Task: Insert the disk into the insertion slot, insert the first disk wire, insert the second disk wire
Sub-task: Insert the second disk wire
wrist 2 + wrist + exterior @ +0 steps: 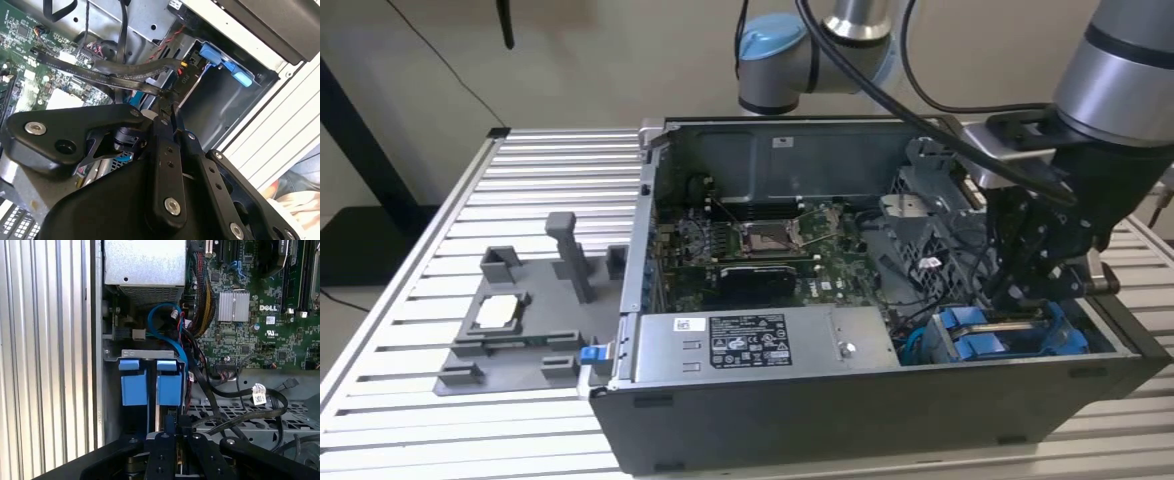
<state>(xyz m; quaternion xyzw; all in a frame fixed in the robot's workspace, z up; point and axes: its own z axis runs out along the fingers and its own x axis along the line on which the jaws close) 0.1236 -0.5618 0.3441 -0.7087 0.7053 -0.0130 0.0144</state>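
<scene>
My pincer (1034,305) down inside open computer case (881,420), at corner on exterior view's right, just above blue carrier tabs. Fingers (165,437) look pressed near together around thin dark part; cannot tell what, if anything, is pinched. Disk (150,382) in blue carrier sits down in insertion slot (112,357), grey cage beside case wall. Blue cable (167,330) loops above carrier; black flat cables (235,390) run beside it over motherboard (767,245). Case stands on slatted bench (534,190); grey fixture (520,320) on exterior view's left.
</scene>
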